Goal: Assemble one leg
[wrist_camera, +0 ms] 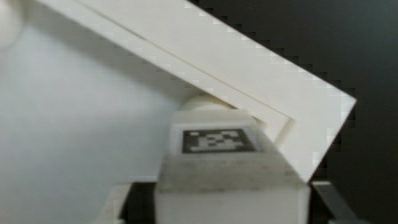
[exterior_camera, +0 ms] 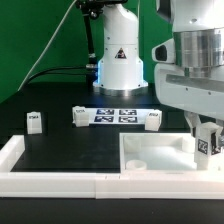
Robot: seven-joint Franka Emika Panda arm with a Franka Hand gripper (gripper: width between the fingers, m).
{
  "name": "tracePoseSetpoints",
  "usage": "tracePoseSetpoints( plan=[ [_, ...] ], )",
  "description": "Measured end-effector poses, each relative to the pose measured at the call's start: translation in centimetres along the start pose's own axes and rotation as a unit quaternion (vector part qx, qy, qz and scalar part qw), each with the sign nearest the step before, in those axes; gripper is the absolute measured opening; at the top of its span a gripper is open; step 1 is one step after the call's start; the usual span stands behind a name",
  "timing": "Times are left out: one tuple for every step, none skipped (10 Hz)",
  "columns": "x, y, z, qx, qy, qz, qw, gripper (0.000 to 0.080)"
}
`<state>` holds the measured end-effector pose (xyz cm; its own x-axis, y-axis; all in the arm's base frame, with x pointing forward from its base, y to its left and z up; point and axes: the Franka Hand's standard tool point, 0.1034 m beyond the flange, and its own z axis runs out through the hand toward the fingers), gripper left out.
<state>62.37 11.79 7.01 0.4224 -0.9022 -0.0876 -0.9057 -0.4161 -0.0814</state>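
While pincer (exterior_camera: 207, 153) clamps leg (exterior_camera: 206, 142) — leg between its jaws | at tray (exterior_camera: 150, 138) corner

Green backdrop (exterior_camera: 35, 40) hung across far side, plain, evenly lit. Black table (exterior_camera: 70, 145) spread before it, matt, dark throughout. White rail (exterior_camera: 60, 183) laid along near edge, turned toward far side at the exterior view's left. Marker board (exterior_camera: 112, 116) fixed flat on table, far centre. In wrist view, table (wrist_camera: 311, 35) seen only as black patch. Floor not shown.
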Motion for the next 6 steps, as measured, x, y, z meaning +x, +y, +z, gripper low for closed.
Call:
tracePoseSetpoints(
  plan=[
    [0.04,0.00,0.01,0.002,-0.004,0.048,0.999,0.0291],
    [0.07,0.01,0.02,0.005,-0.011,0.089,0.996,0.0291],
    [0.12,0.03,0.03,0.007,-0.017,0.148,0.989,0.0291],
    [0.06,0.02,0.04,0.007,-0.018,0.160,0.987,0.0292],
    [-0.06,-0.01,0.05,0.007,-0.019,0.159,0.987,0.0292],
    [-0.09,0.00,0.06,0.007,-0.019,0.133,0.991,0.0509]
  ],
)
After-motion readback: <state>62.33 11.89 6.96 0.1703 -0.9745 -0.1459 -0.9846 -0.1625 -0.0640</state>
